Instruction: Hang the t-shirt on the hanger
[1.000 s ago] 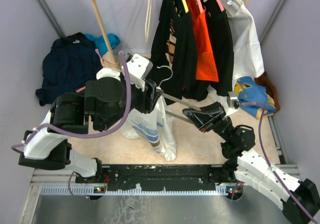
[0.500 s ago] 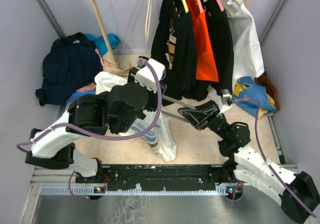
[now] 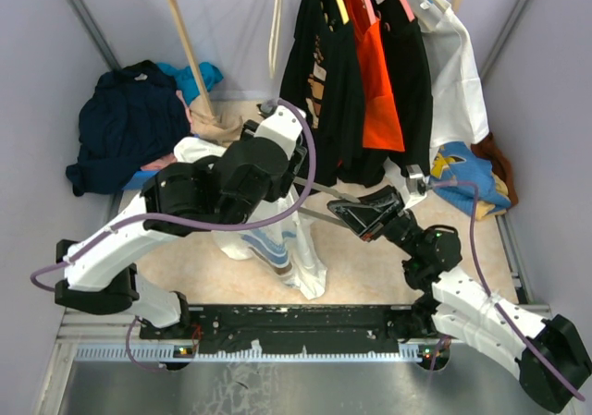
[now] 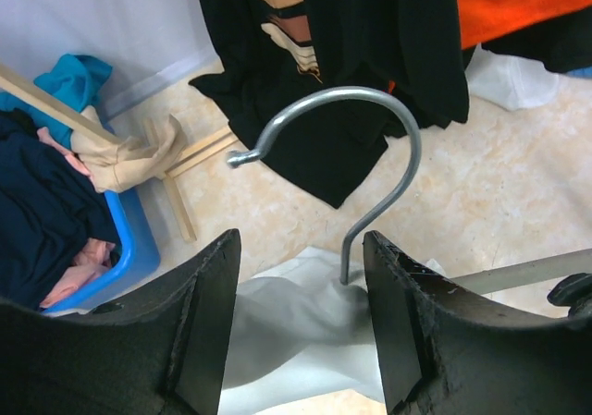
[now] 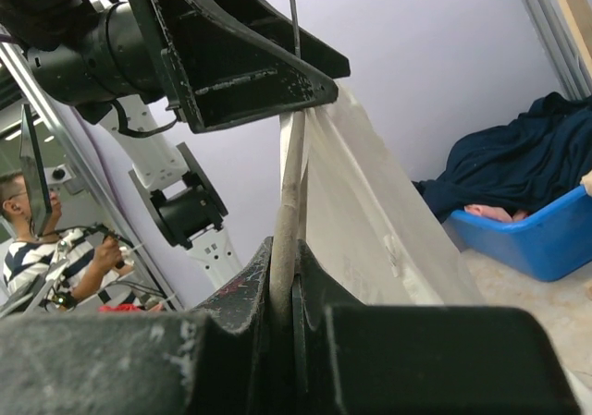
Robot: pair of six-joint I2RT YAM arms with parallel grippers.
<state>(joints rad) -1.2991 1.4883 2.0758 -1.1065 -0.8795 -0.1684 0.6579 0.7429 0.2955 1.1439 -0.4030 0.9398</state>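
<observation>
Far left: heap of dark navy clothing (image 3: 125,124) in a bright blue plastic bin (image 4: 139,239), well apart from the work. Next along, black two-finger left gripper (image 4: 298,249), parted to either side of a silver wire hook (image 4: 393,156) and touching the cloth. Belonging to that hook, tilted in mid-air rather than hung on a rail: thin triangular hanger with pale grey arms (image 5: 289,193). Draped from it, down to the pale speckled tabletop (image 3: 370,258): white short-sleeved t-shirt with blue chest print (image 3: 277,244), bunched at the neck round the foot of the hook and trailing below the left arm. Right of centre, black right gripper (image 3: 344,212), clamped tight on the bare end of one hanger arm and steadying the whole frame. Behind, on a wooden rack: black jackets (image 3: 319,73) and an orange top (image 3: 375,73); farthest right, a plain white garment (image 3: 458,82) and a crumpled blue-and-yellow piece (image 3: 467,176).

Judged mid-task: threading stage, with one shoulder apparently on and the gripped side of the hanger not yet covered. Likely calls next for closing the left gripper on cloth near the collar, or on the hook itself, then drawing fabric along toward the right gripper without dragging the neck off the wire. Seating of the far shoulder hard to tell from these views
</observation>
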